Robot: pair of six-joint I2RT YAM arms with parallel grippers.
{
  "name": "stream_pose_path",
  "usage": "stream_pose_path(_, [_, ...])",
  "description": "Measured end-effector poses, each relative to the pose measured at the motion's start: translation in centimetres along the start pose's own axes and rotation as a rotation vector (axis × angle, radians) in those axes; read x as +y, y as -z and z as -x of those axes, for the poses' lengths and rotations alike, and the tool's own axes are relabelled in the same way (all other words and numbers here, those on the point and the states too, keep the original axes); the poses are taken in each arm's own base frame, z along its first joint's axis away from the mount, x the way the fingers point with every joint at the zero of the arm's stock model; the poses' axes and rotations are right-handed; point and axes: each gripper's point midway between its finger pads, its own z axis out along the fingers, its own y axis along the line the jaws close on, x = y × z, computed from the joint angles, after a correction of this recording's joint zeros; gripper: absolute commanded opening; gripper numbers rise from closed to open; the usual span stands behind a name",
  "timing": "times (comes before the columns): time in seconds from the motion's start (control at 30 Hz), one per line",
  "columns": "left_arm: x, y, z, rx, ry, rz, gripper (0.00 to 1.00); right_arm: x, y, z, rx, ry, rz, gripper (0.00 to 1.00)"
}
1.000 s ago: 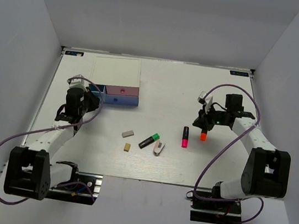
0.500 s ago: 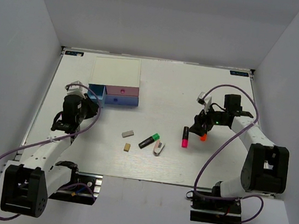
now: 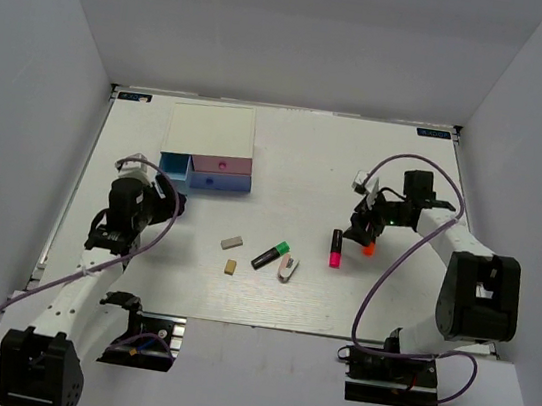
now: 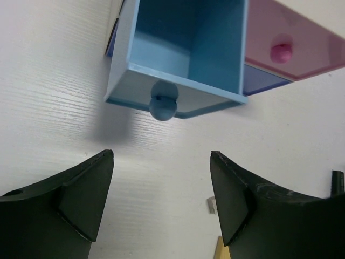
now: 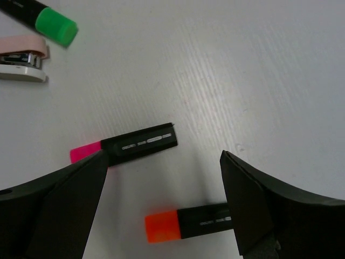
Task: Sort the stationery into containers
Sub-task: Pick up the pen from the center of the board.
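The box of drawers [image 3: 210,134] stands at the back left of the counter [image 3: 357,165]. Its light blue drawer [image 4: 183,43] is pulled out, showing only bare blue floor and walls. The pink drawer [image 4: 285,32] and darker blue drawer [image 4: 264,81] hide their insides. The left end effector [image 4: 161,183] is open just before the blue knob [image 4: 163,105]. All the stationery lies on the counter. The right end effector [image 5: 164,189] gapes wide above the pink-red marker [image 5: 135,144] and orange-red marker [image 5: 183,222]. The green marker [image 5: 48,19], white-pink piece [image 5: 21,59] and two erasers [image 3: 233,243] lie mid-counter.

The orange-red marker [image 5: 186,221] has its black end hidden behind a finger [image 5: 264,210] of the right gripper [image 5: 161,172]. The top edge cuts off the green marker [image 5: 43,20]. The bottom edge cuts off the tan eraser [image 4: 222,252].
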Motion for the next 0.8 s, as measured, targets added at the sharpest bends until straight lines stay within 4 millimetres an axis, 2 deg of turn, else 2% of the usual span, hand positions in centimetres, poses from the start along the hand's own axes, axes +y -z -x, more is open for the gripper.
stream_pose_path(0.1, [-0.5,1.2,0.5,-0.023,-0.004,-0.021,0.82,-1.8,0.8,1.7,-0.034,0.11,-0.099,0.9])
stream_pose_path(0.2, [-0.8,2.4,0.8,-0.043,-0.003,-0.036,0.84,-3.7,3.0,5.1,-0.113,0.284,-0.275,0.9])
stream_pose_path(0.23, [-0.8,2.7,0.8,-0.046,0.002,-0.038,0.84,-4.1,3.8,6.2,-0.144,0.321,-0.336,0.86])
stream_pose_path(0.27, [-0.9,3.0,0.9,-0.053,0.007,-0.045,0.84,-4.5,4.4,7.0,-0.165,0.338,-0.374,0.64])
stream_pose_path(0.3, [-1.0,3.2,1.0,-0.058,0.014,-0.05,0.84,-5.0,4.7,7.8,-0.179,0.342,-0.397,0.57])
stream_pose_path(0.4, [-1.3,3.7,1.1,-0.065,0.028,-0.064,0.84,-6.9,3.9,8.7,-0.142,0.186,-0.321,0.41])
stream_pose_path(0.47, [-1.4,3.8,0.8,-0.056,0.038,-0.065,0.84,-8.9,2.8,9.5,-0.119,0.093,-0.276,0.38])
stream_pose_path(0.5, [-1.3,3.8,0.7,-0.052,0.043,-0.064,0.84,-9.1,2.3,9.2,-0.103,0.04,-0.259,0.38])
stream_pose_path(0.53, [-1.3,3.8,0.6,-0.048,0.046,-0.062,0.84,-8.8,1.7,8.5,-0.08,-0.023,-0.236,0.38])
stream_pose_path(0.67, [-1.4,4.1,0.5,-0.046,0.064,-0.065,0.84,-3.8,-0.4,4.8,0.041,-0.275,-0.13,0.4])
stream_pose_path(0.73, [-1.5,4.3,0.6,-0.054,0.069,-0.069,0.84,-1.4,-1.1,3.5,0.101,-0.368,-0.097,0.4])
stream_pose_path(0.8, [-1.5,4.4,0.6,-0.058,0.076,-0.073,0.84,0.5,-1.6,2.9,0.155,-0.441,-0.083,0.46])
